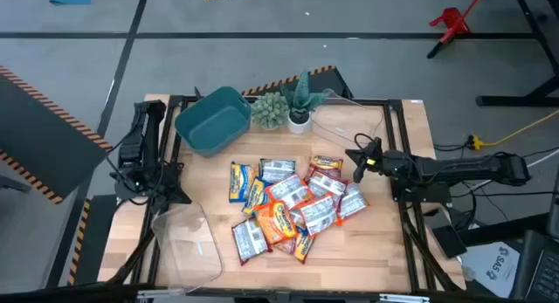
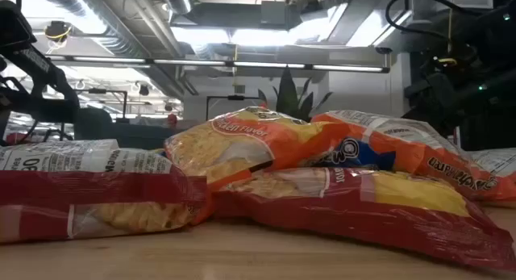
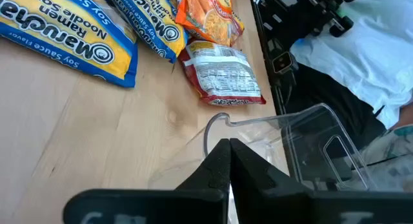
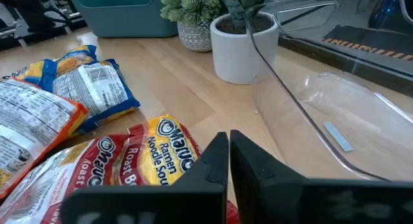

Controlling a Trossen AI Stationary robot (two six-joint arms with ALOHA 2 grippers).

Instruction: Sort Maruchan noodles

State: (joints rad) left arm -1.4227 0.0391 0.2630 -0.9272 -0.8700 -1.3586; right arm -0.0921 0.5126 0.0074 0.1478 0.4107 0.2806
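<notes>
Many Maruchan noodles mid-table

The tabletop is pale wood with a light grain, framed in black. On it the packets are orange, red, blue with yellow, and silvery white with small black print. Close up, one blue packet carries a yellow band with white lettering; a red packet has a yellow patch and white words. At far left sits a teal bin. Beside it are a grey-green plant in a patterned pale pot and a darker green plant in a white pot. Two tubs are clear. Both grippers are black. The floor is grey, with orange-and-black striped tape.
</notes>
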